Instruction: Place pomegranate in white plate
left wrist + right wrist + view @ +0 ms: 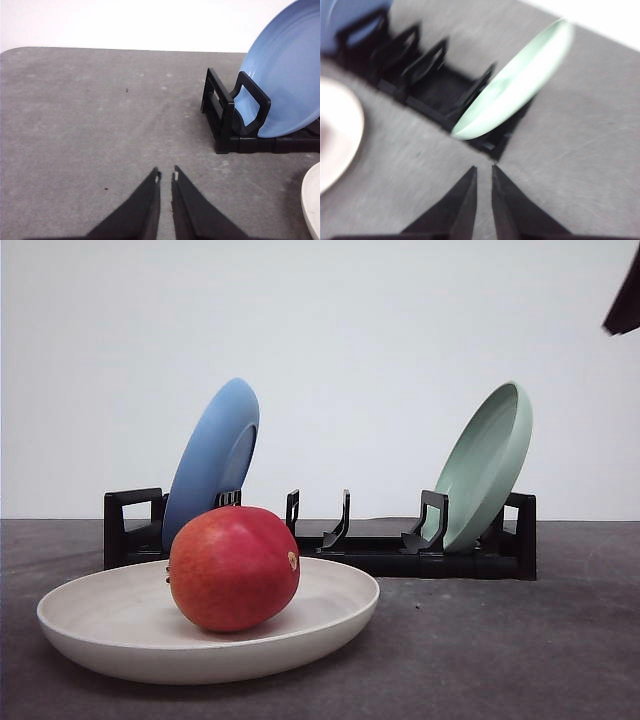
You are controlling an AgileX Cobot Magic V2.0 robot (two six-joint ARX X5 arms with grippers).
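The red pomegranate (233, 567) rests inside the white plate (330, 618), which lies flat on the grey table at the front left. In the left wrist view my left gripper (166, 175) is shut with nothing in it, above bare table, with a sliver of the white plate (313, 202) off to one side. My right gripper (484, 170) is also shut and holds nothing. It hovers near the pale green plate, and the white plate's rim (342, 142) shows blurred at the edge of that view.
A black dish rack (400, 550) stands behind the white plate. A blue plate (212, 460) leans in its left end and a pale green plate (487, 462) in its right end. A dark arm part (625, 295) pokes in at the top right.
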